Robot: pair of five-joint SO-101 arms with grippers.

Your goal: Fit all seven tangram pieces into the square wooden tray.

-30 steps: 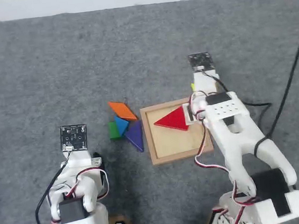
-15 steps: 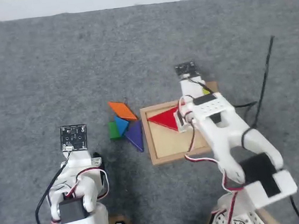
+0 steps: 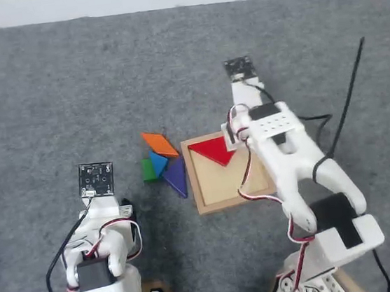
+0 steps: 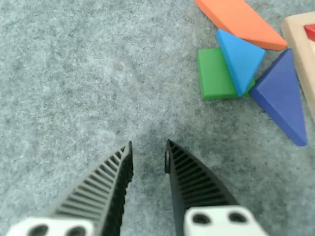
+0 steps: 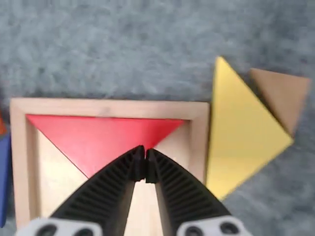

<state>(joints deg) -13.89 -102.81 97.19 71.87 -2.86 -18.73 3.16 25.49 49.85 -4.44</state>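
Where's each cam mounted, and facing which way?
High: fixed overhead, looking down on left arm, right arm and wooden tray.
Left wrist: on the left arm, facing grey carpet and purple triangle past its end effector.
Right wrist: on the right arm, facing down on the red triangle past its end effector.
Shared: high and right wrist show the red triangle in the tray.

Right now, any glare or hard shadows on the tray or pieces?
High view: flat, even light, no glare on the wooden tray. Left wrist view: a faint soft shadow on the carpet at the left gripper. Right wrist view: red triangle glare-free, tip hidden by the right gripper.
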